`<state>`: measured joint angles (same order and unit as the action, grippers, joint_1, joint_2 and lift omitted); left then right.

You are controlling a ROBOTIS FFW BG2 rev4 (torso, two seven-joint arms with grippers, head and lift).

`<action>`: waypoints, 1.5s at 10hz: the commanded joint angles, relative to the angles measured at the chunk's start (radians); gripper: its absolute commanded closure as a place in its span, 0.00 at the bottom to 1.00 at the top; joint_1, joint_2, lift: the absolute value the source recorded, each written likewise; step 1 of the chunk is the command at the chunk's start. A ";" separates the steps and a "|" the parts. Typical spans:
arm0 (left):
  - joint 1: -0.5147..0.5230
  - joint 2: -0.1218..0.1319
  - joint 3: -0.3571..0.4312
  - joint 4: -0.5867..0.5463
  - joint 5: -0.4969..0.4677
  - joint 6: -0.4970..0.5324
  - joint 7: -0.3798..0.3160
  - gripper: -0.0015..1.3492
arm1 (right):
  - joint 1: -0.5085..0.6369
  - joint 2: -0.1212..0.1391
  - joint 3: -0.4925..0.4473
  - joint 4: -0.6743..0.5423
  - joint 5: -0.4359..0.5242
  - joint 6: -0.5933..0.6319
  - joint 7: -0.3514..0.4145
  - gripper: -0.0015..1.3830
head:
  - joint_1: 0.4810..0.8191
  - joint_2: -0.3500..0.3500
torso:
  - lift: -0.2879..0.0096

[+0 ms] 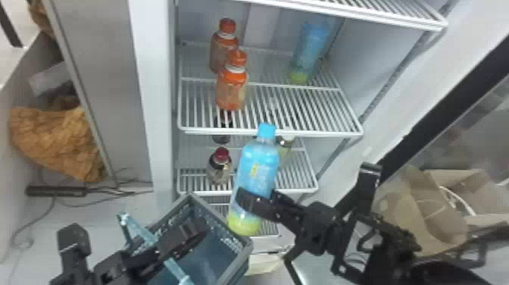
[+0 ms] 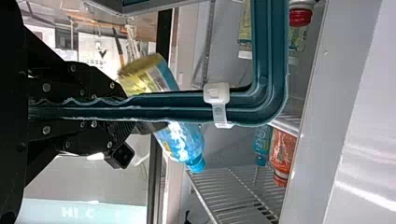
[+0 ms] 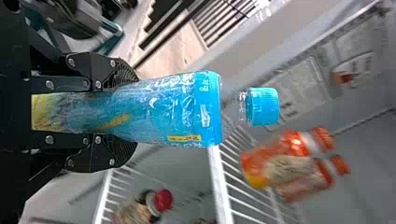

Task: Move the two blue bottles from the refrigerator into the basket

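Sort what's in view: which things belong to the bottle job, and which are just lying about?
For the job:
- blue bottle, in the right hand
- second blue bottle, on a shelf
- basket, its handle in the left hand

Lying about:
- two orange bottles
- red-capped bottle
- cardboard

Before you: refrigerator [image 1: 161,94] | nearer you, left: basket [image 1: 245,242] | on shelf [image 1: 325,134]: two bottles [image 1: 231,89] left, one bottle [image 1: 309,47] rear right | right: cardboard box [image 1: 441,223]

Built in black along both arms [image 1: 394,250], with flat fingers [image 3: 99,70], ridged pads [image 3: 124,150], round silvery screws [image 3: 49,84], angular struts [image 1: 346,199].
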<state>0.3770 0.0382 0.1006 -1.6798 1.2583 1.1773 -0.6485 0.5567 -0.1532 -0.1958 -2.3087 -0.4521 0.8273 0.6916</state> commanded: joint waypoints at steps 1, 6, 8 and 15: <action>-0.011 0.000 -0.001 0.005 0.002 -0.009 0.001 0.89 | -0.005 -0.003 0.022 0.037 -0.017 0.039 0.011 0.92 | 0.63 0.16 | 0.97; -0.028 0.003 -0.013 0.007 0.016 -0.026 0.003 0.89 | -0.032 -0.014 0.090 0.133 -0.084 0.076 0.037 0.92 | 0.63 0.25 | 0.97; -0.036 0.009 -0.033 0.010 0.034 -0.039 0.003 0.89 | -0.054 -0.020 0.124 0.202 -0.098 0.056 0.048 0.84 | 0.63 0.29 | 0.97; -0.036 0.014 -0.053 0.010 0.062 -0.058 0.004 0.89 | -0.034 -0.019 0.098 0.209 -0.106 -0.017 0.049 0.10 | 0.63 0.29 | 0.97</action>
<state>0.3403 0.0522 0.0487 -1.6700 1.3200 1.1191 -0.6450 0.5147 -0.1723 -0.0881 -2.0886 -0.5627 0.8116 0.7408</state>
